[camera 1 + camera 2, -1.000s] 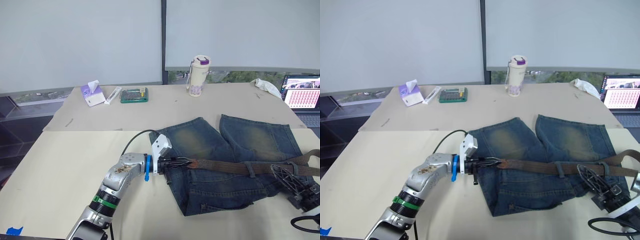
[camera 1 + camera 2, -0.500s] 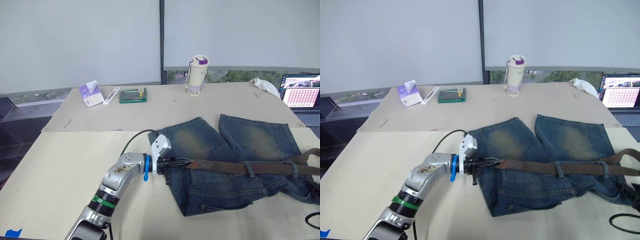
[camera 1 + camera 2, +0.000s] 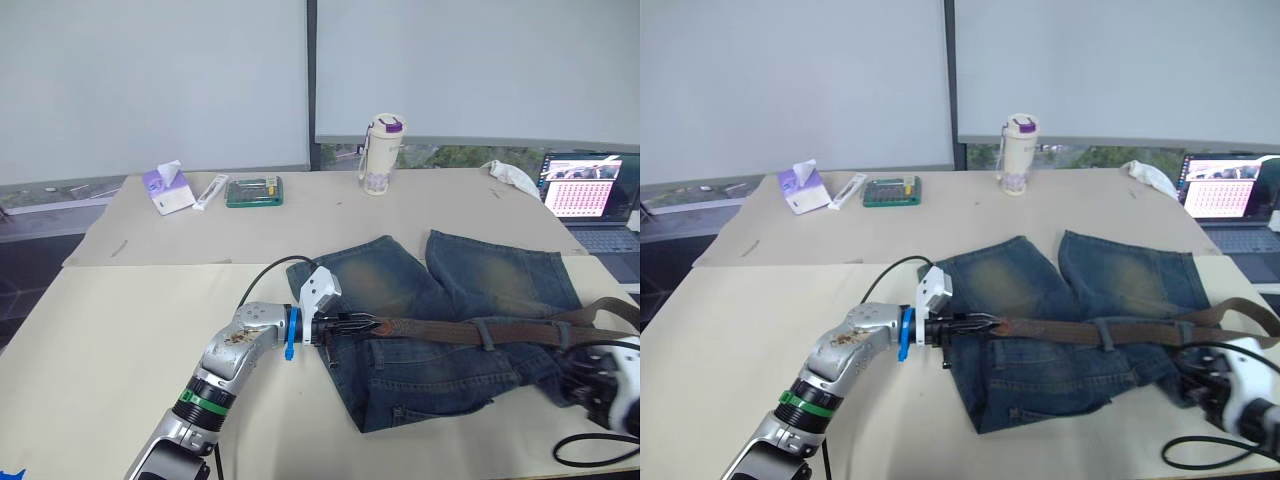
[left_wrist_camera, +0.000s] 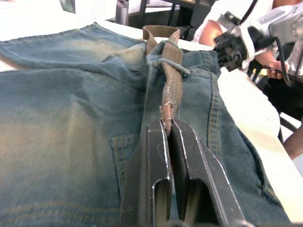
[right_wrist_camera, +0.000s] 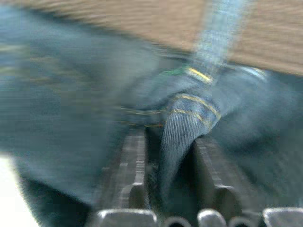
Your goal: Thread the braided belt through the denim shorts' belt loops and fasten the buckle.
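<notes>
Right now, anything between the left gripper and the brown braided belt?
Nothing visible. The left gripper is already shut on the end of the brown braided belt, which runs along the waistband of the blue denim shorts under a denim belt loop.

The braided belt [image 3: 450,331] runs off the head view's right edge, so its far end cannot be made out. The right wrist view is motion-blurred (a denim fold [image 5: 182,127] sits between the fingers [image 5: 135,161]), leaving contact unclear.
</notes>
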